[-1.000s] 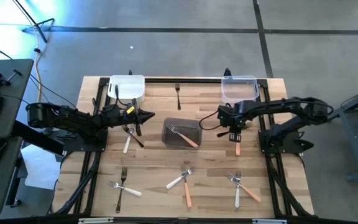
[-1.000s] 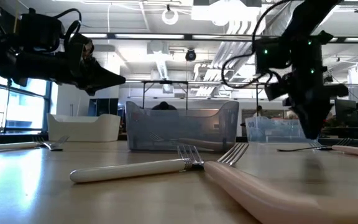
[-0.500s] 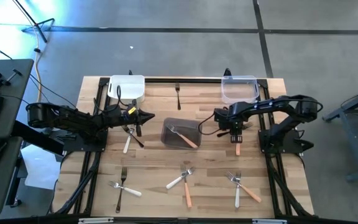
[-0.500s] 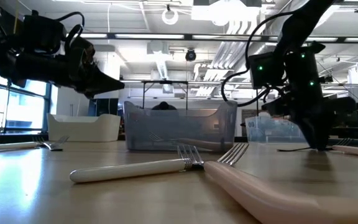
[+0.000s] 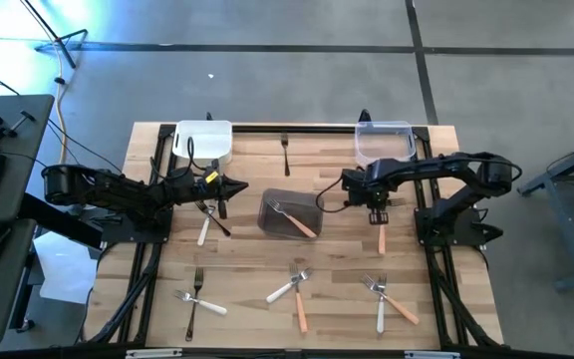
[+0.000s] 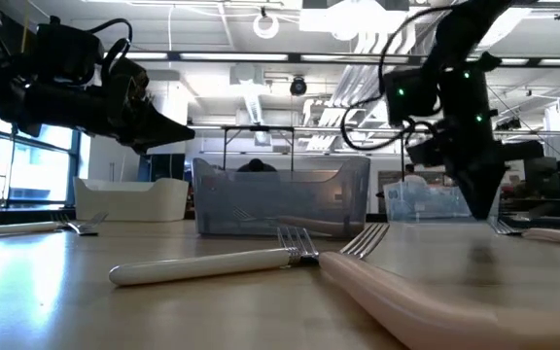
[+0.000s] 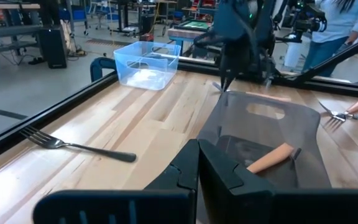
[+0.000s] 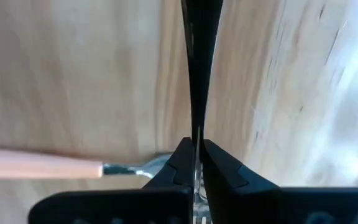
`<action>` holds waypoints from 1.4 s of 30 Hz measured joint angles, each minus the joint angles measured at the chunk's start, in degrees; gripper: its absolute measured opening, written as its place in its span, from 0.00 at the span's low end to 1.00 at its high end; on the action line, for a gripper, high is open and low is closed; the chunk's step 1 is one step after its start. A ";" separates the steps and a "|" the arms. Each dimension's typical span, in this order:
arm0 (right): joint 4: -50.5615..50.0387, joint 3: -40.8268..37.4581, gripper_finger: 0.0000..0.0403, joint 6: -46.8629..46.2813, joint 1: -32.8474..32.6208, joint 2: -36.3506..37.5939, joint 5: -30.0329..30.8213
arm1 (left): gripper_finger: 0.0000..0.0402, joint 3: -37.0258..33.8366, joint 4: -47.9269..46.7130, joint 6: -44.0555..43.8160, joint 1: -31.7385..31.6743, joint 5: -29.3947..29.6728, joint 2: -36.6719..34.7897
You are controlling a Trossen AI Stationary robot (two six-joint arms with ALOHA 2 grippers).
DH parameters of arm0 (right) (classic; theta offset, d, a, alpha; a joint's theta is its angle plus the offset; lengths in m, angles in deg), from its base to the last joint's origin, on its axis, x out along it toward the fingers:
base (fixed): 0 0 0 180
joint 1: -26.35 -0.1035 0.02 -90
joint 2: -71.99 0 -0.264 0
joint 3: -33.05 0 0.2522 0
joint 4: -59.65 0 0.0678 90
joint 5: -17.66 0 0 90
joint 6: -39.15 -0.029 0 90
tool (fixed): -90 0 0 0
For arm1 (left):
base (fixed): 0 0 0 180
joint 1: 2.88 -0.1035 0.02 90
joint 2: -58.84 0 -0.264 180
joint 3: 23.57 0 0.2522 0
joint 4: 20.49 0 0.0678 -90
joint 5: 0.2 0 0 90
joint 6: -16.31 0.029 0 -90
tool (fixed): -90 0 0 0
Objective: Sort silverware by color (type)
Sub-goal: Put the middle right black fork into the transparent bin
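**Forks spread over the counter, one in the grey tub**

Nearest the front edge of the wooden counter (image 5: 247, 269) lie three groups of forks. At the front left a white-handled fork (image 5: 205, 302) crosses a dark-handled fork (image 5: 194, 291). In the middle a white fork (image 5: 287, 287) and a salmon fork (image 5: 301, 303) cross at their tines. At the front right another white fork (image 5: 381, 304) lies across a salmon one (image 5: 397, 303).

Farther back, in the middle of the counter, stands a grey see-through tub (image 5: 290, 213). It holds one salmon-handled fork (image 5: 296, 218), lying slantwise on the bottom.

The left end effector (image 5: 239, 185) hovers just left of the grey tub, its fingers pressed together with nothing between them. Beneath that arm lie a white fork (image 5: 204, 228) and a dark fork (image 5: 213, 216), crossing.

The right end effector (image 5: 375, 205) is just right of the grey tub, above the tine end of a salmon fork (image 5: 381, 234) that rests on the counter. Its fingers (image 8: 185, 163) are closed on the slim dark handle of a black fork (image 8: 199, 74), which runs straight out from between them.

At the far edge sit two more tubs: a white tub (image 5: 203, 141) at the left corner and a clear tub (image 5: 384, 143) at the right. I cannot tell whether either holds anything. Between them another black fork (image 5: 285, 152) lies alone on the counter.
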 joint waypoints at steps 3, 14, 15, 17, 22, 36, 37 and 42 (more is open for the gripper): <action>-4.23 3.78 0.01 2.97 0.59 0.08 2.03 | 0.00 0.00 0.00 0.06 -0.05 0.01 0.00; -12.89 20.59 0.01 32.90 13.78 0.19 15.59 | 0.00 0.00 -0.15 1.12 -0.05 0.02 0.00; -12.67 21.36 0.01 36.30 15.57 0.19 15.99 | 0.00 0.00 -0.28 1.14 -0.05 0.02 0.00; -11.40 22.16 0.01 42.78 18.86 0.19 16.59 | 0.00 0.00 -0.46 1.47 -0.05 0.01 0.00; -7.52 22.35 0.01 52.16 25.72 -0.53 16.87 | 0.00 0.00 -0.46 2.21 -0.05 0.00 0.00; -0.35 22.35 0.00 54.43 32.60 -11.59 15.48 | 0.00 0.00 -1.10 3.01 -0.05 0.02 0.00; 0.27 22.35 0.00 54.45 32.89 -11.92 15.50 | 0.00 0.00 -1.26 3.01 -0.05 0.02 0.00; 1.24 22.37 0.00 55.20 34.17 -12.15 15.74 | 0.00 0.00 -1.79 2.56 -0.05 0.04 0.00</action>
